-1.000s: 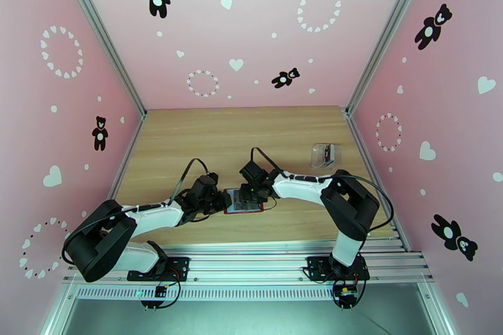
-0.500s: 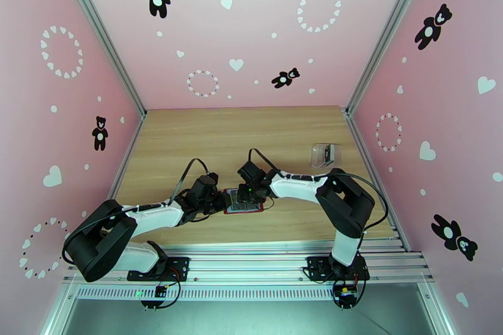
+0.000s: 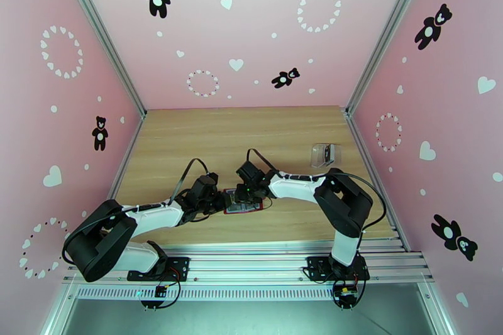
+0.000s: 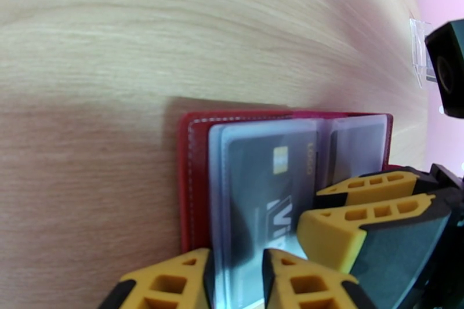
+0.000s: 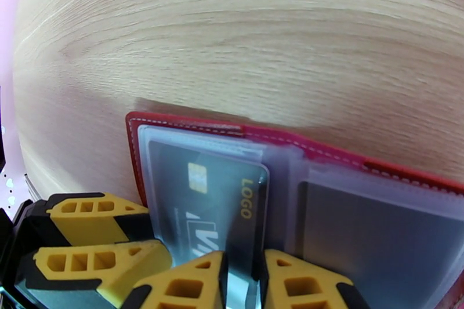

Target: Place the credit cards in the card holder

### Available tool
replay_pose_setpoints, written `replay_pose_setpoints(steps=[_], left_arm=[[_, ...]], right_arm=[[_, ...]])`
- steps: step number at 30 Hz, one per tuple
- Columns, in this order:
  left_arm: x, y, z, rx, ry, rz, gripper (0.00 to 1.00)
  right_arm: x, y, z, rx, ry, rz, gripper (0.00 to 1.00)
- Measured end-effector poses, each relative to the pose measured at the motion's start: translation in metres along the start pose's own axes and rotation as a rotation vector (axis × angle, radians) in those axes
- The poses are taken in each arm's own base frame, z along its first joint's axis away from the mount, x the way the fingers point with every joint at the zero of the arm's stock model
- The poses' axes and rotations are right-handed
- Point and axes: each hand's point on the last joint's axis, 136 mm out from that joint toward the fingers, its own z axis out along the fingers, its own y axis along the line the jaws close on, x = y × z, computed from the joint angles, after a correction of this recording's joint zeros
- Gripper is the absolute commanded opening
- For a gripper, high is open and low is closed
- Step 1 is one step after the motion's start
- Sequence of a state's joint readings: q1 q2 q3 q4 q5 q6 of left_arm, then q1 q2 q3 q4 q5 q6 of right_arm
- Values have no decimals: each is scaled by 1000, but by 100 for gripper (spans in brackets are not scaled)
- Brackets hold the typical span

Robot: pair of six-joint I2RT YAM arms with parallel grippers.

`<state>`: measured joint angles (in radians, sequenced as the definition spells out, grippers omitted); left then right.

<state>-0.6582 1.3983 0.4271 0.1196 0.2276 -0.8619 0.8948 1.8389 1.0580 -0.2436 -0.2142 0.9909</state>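
The red card holder (image 3: 250, 207) lies open on the table between both arms, its clear sleeves (image 4: 232, 148) facing up. A dark credit card (image 5: 211, 200) with a gold chip sits partly inside the left sleeve; a second dark card (image 5: 383, 229) fills the sleeve beside it. My right gripper (image 5: 240, 287) is shut on the near edge of the chip card. My left gripper (image 4: 238, 284) is shut on the holder's sleeve edge from the opposite side. In the top view the left gripper (image 3: 220, 200) and right gripper (image 3: 246, 194) almost touch over the holder.
A clear plastic case (image 3: 324, 154) stands at the right of the table, also at the edge of the left wrist view (image 4: 419, 49). Bare wooden tabletop (image 3: 239, 135) stretches behind the holder. Pink walls enclose the left, right and back.
The right gripper's jaws have narrowed on the card and its wrist has crept slightly left over the holder. The left arm has held still.
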Motion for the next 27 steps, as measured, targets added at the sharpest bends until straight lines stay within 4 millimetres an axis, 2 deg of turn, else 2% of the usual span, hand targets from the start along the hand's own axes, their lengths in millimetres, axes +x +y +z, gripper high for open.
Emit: replay_pose_setpoints(steps=[4,8,12,15,21,27], left_arm=[[0,0,-2,0,1,0,30],[0,-3,-12,2,-5,1,33],[-5,-12,-26,28,-42,11,34],[-8,-16,-33,38,-63,15,34],[-5,-12,-35,25,-55,12,34],[-2,-6,-31,2,-38,6,34]], right_arm=[[0,0,-1,5,-6,-18,32],[3,3,-10,15,-15,-59,33],[1,8,-22,13,-38,-96,23],[-1,10,-24,11,-44,-108,16],[-3,12,-22,7,-40,-109,13],[-1,4,-13,30,-21,-99,12]])
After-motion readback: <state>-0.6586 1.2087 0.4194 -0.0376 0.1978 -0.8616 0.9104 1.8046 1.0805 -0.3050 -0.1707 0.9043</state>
